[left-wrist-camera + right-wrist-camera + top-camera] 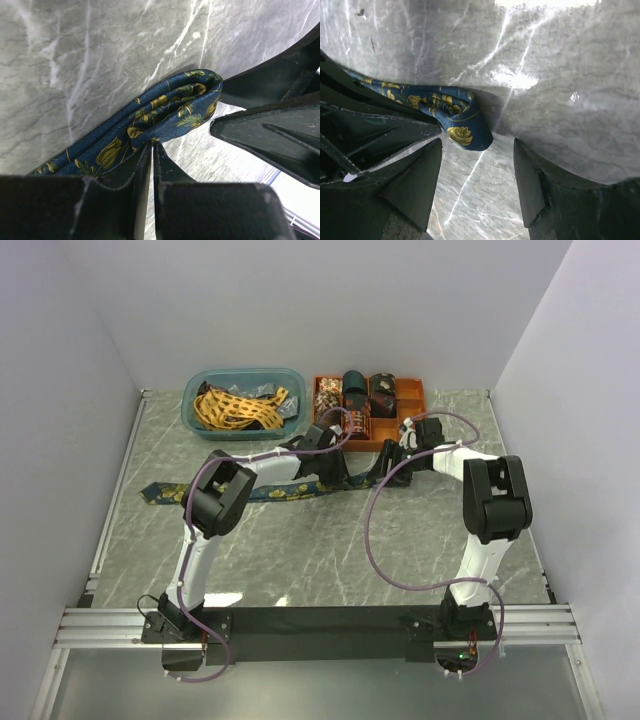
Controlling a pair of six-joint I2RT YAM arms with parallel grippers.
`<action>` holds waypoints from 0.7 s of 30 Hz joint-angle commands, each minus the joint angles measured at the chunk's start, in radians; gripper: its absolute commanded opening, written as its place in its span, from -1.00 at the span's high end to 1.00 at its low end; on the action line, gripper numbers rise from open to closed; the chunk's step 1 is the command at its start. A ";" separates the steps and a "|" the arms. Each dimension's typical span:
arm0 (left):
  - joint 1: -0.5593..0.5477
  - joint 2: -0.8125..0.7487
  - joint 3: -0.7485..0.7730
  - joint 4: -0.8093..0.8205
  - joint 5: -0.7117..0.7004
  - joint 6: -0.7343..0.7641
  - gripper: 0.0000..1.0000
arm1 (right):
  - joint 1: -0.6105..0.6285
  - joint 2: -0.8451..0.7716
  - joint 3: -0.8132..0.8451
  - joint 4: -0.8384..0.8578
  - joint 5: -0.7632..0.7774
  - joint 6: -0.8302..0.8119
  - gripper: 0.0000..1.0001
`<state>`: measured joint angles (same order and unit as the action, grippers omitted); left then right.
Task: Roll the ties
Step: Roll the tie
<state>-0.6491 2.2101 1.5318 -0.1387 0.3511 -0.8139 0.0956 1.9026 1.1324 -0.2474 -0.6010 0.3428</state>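
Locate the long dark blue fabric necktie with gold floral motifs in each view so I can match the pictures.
Top external: the dark blue necktie lies stretched across the middle of the table, running left from where the two arms meet.
Left wrist: its folded end sits mid-frame, the rest trailing to the lower left.
Right wrist: the folded end is left of centre.
Shared landmark: the grey marbled tabletop beneath it.

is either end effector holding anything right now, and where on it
The left end effector pinches the navy tie just behind its folded end. The right end effector is open, holding nothing.
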 commanded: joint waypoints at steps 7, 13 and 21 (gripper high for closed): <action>0.019 -0.018 -0.004 -0.044 0.014 0.035 0.71 | 0.007 0.065 0.049 0.017 -0.098 -0.047 -0.29; 0.019 -0.016 0.005 -0.053 0.031 0.048 0.71 | 0.019 0.104 0.078 0.007 -0.118 -0.057 -0.28; 0.022 -0.009 0.022 -0.070 0.023 0.055 0.70 | 0.064 0.148 0.106 -0.018 -0.134 -0.068 -0.25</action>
<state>-0.6342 2.2078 1.5322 -0.1570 0.3866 -0.7937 0.1387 2.0125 1.2293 -0.2321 -0.7513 0.3061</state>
